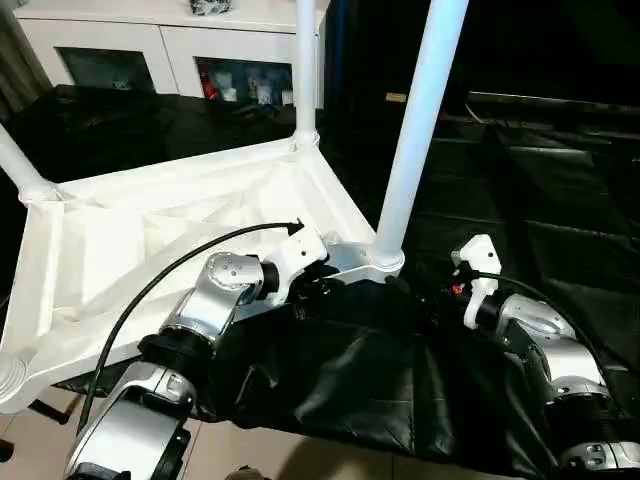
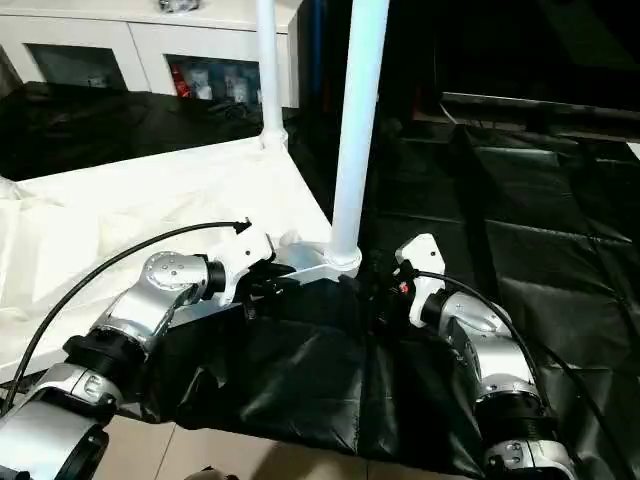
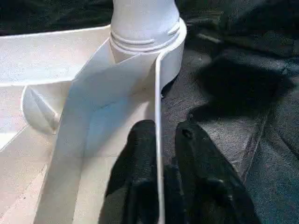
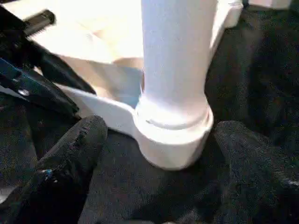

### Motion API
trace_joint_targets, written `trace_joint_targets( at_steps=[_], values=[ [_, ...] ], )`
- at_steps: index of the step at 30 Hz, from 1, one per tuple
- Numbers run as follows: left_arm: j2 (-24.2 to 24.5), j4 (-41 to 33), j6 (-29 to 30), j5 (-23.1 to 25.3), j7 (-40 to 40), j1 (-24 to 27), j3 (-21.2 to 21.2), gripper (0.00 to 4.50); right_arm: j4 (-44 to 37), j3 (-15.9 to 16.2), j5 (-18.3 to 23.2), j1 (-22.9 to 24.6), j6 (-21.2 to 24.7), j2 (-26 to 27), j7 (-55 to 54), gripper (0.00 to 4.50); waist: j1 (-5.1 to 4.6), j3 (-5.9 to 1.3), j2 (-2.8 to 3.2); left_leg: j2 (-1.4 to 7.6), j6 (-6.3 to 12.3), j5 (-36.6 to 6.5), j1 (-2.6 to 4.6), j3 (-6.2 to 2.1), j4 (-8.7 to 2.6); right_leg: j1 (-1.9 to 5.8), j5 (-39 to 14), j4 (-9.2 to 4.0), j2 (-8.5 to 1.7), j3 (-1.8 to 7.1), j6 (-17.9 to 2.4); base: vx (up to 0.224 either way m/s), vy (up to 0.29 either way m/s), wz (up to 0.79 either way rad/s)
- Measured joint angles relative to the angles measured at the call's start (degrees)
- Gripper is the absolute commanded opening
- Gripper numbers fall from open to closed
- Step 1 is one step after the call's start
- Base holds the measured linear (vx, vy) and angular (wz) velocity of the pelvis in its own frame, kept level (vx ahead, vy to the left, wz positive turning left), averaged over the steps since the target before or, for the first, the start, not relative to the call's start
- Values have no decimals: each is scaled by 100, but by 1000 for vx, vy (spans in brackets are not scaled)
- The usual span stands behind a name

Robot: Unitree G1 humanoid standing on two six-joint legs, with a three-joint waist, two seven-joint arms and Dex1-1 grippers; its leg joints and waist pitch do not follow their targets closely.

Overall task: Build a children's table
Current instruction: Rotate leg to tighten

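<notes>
Left wrist view: your left gripper (image 3: 159, 172) straddles the tabletop (image 1: 150, 240) rim, fingers narrow, one each side of the thin wall (contact unclear). Tabletop lies upside down on black cloth (image 1: 400, 380). Your right gripper (image 4: 159, 154) stands wide around the near leg (image 1: 415, 130), not touching. No readable writing anywhere.
</notes>
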Motion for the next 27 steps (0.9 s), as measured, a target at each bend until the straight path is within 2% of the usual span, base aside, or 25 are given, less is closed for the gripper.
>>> trace_joint_targets(
  at_steps=[2, 3, 8, 12, 14, 19, 25, 27],
  values=[
    [16, 1, 96, 6, -23, -38, -35, 48, 72, 31, 0, -165, -81, 3, 61, 429, 2, 0, 0, 0, 0, 0, 0, 0, 2, 1, 0, 1, 0, 0, 0, 0, 0, 0],
    [18, 2, 112, 10, -26, -46, -46, 25, 73, 33, 0, -202, -98, 4, 70, 429, 5, 0, 0, 0, 0, 0, 0, 0, 2, 1, 0, 1, 0, 0, 0, 0, 0, 0],
    [41, -5, 193, 12, -111, -75, -70, 10, 474, 104, -160, -500, -269, 5, 117, 429, 10, -2, -3, 0, 2, -1, -3, 0, 5, 0, 0, 0, 0, -1, 0, 0, 0, 0],
    [142, -151, 157, -68, -482, 17, -92, 10, 756, 235, -275, -655, -324, 2, 200, 429, 23, -2, -3, 1, 3, -1, -4, 1, 6, -2, 0, 1, 0, -3, -1, 0, 0, 0],
    [247, -380, 148, -124, -742, 171, -137, 0, 910, 343, -326, -792, -335, 0, 363, 401, 29, -2, -3, 2, 3, -1, -3, 2, 12, 0, 0, 8, 0, -3, -1, 0, 0, 0],
    [286, -520, 150, -184, -1016, 250, -245, 0, 1142, 490, -338, -948, -436, 7, 617, 368, 89, -2, -6, 2, 2, -1, -4, 4, 48, 1, -1, 42, -5, -2, -2, 0, 0, 0],
    [319, -518, 157, -185, -1038, 265, -244, 0, 1415, 544, -381, -1026, -463, 14, 903, 324, 51, 3, -14, 3, -18, -13, -3, 0, 82, 1, 1, 75, -8, 2, -3, 0, 0, 0],
    [348, -518, 162, -194, -1047, 266, -243, 0, 1529, 617, -416, -1118, -513, -3, 1044, 297, 37, 4, -15, 3, -20, -14, -4, -2, 85, 1, 1, 77, -8, 1, -3, 0, 0, 0]
  ],
)
